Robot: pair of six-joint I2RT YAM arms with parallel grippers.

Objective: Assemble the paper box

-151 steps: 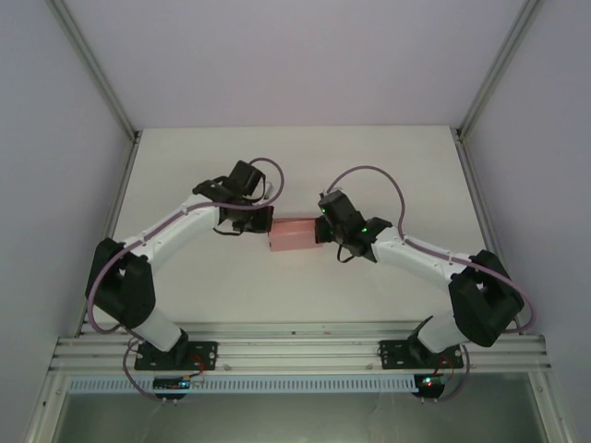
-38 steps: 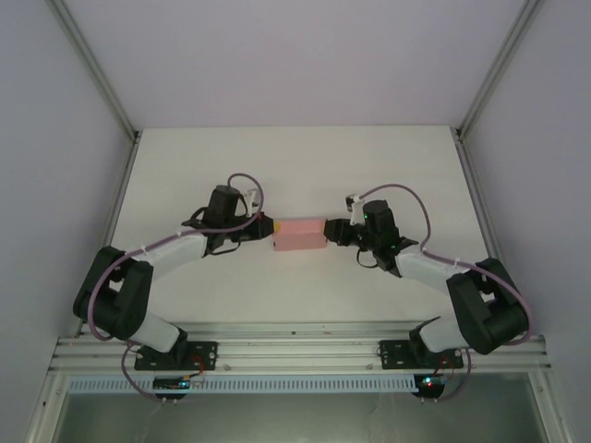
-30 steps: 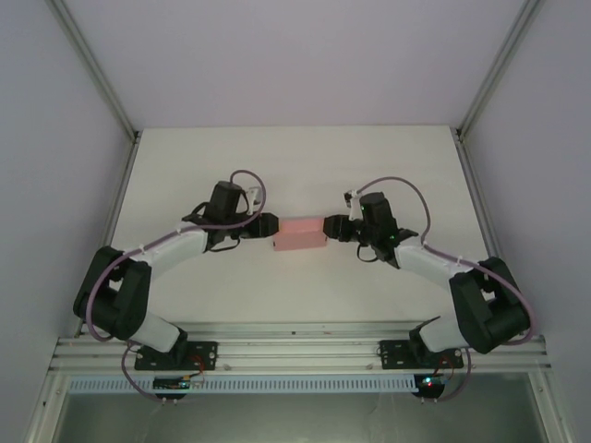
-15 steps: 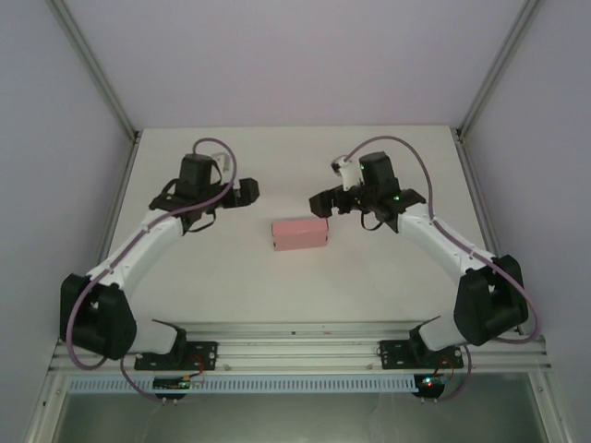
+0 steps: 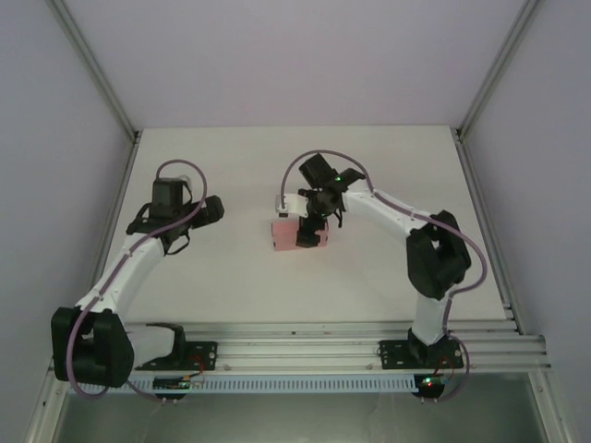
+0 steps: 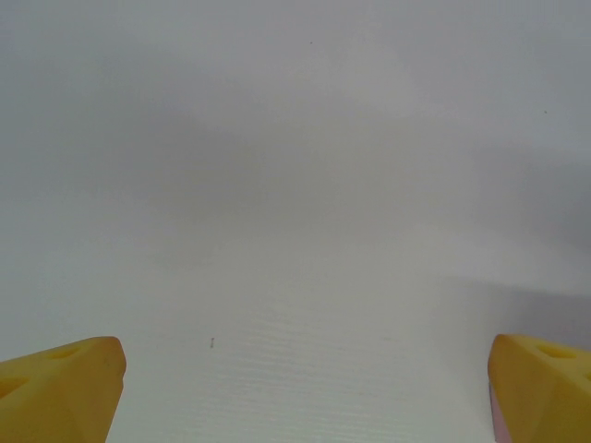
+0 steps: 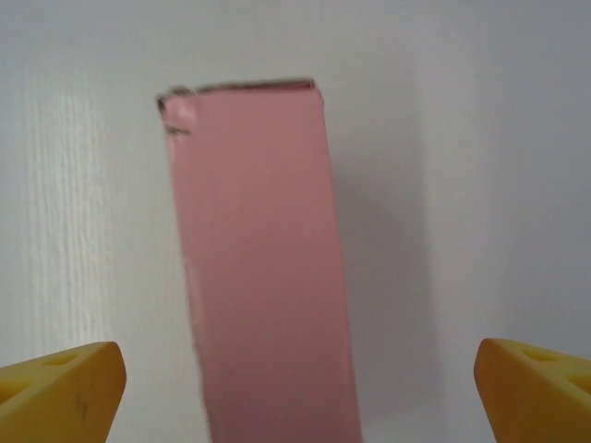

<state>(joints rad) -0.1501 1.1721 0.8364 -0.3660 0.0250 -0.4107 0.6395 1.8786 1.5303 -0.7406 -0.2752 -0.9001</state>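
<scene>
1. In the right wrist view, the yellow fingertips [image 7: 60, 388] of the right gripper [image 7: 295, 392] sit at the bottom corners, left and right of the frame. They are spread wide and hold nothing.
2. Between them lies the pink rectangular paper box [image 7: 263, 268], folded shut into a slim block on the white table [image 7: 480, 138]. White table shows on both sides of it, so neither finger touches it.
3. The box's long axis runs from 6 o'clock towards 12, its far end leaning slightly towards 11. The fingers therefore straddle its narrow width, which I judge is the right way round for closing on its long sides. The far end has a ragged corner at its left, and I can't tell whether that flap is fully tucked.
4. From above, the box [image 5: 282, 235] rests mid-table, its length running 9 to 3 o'clock, with the right gripper [image 5: 309, 221] directly over it.
5. The left gripper [image 5: 211, 209] is well apart, at 9 o'clock of the box. Its fingertips [image 6: 55, 388] are also spread wide over bare table. The right arm is plainly the nearer one.
</scene>
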